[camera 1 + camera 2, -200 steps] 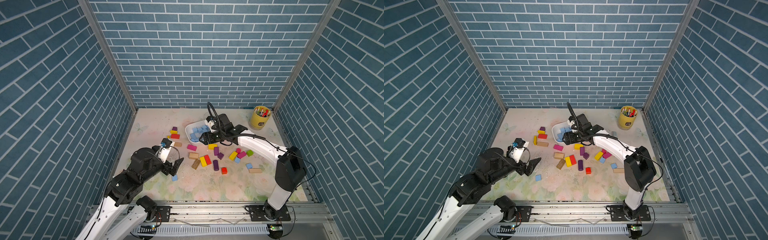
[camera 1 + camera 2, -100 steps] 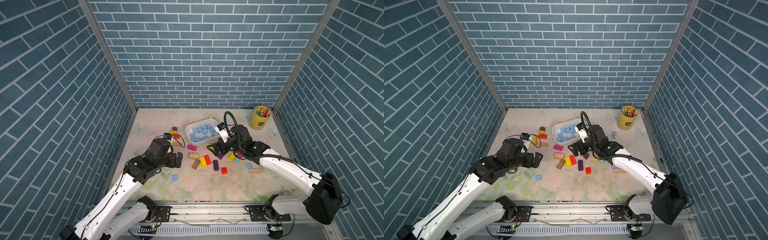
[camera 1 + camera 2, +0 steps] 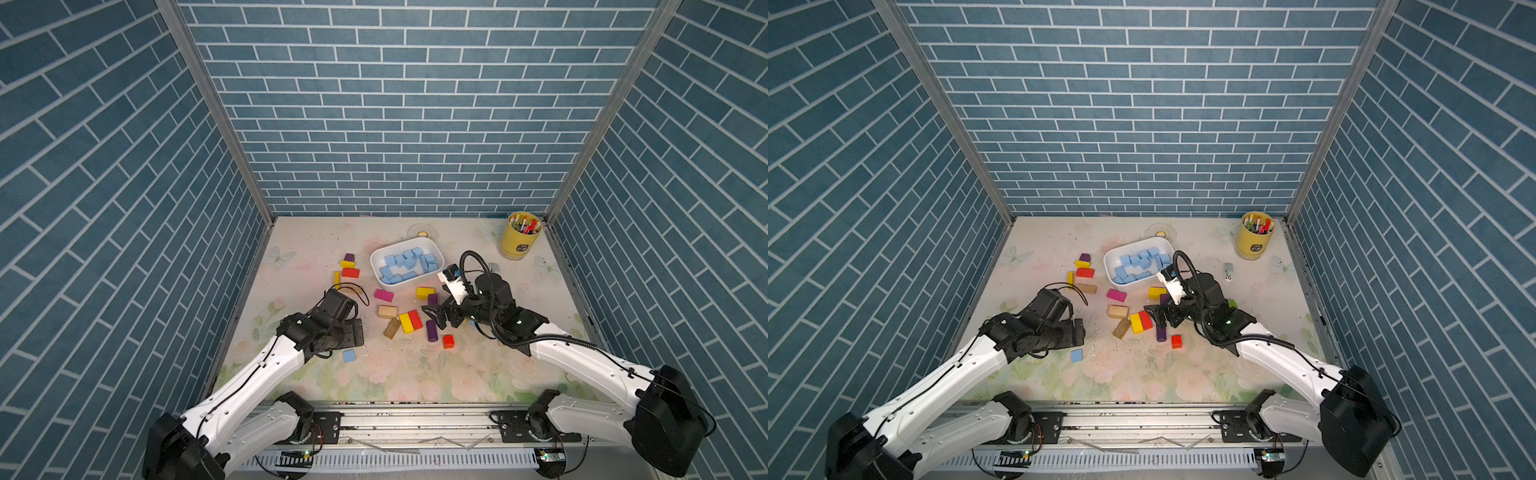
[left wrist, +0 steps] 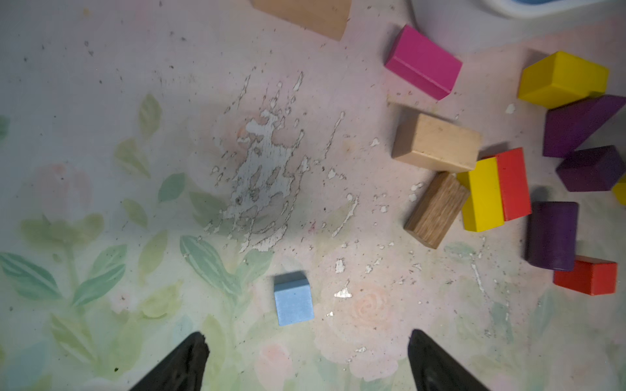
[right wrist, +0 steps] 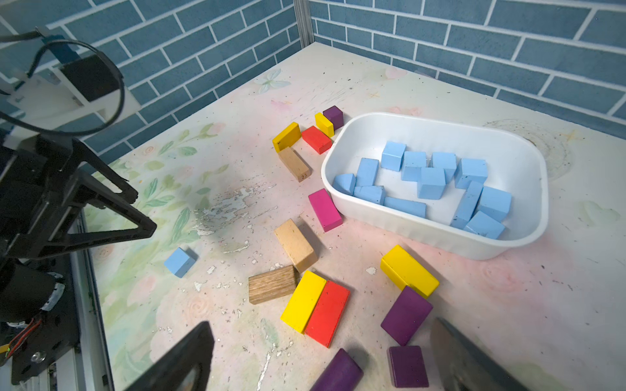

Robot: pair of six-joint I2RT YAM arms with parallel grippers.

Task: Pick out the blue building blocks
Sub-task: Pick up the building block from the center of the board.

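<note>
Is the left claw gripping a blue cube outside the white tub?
No, the blue cube lies free on the table in front of the left claw, which stands open and empty.

White tub (image 5: 423, 119) as ref: pink block (image 3: 383, 295) just beside its near-left corner, tan block (image 3: 387, 311) further out, yellow pen cup (image 3: 519, 243) well apart to its right.

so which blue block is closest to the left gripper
The blue cube on the mat, before the left gripper; most others in view lie in the white tub.
</note>
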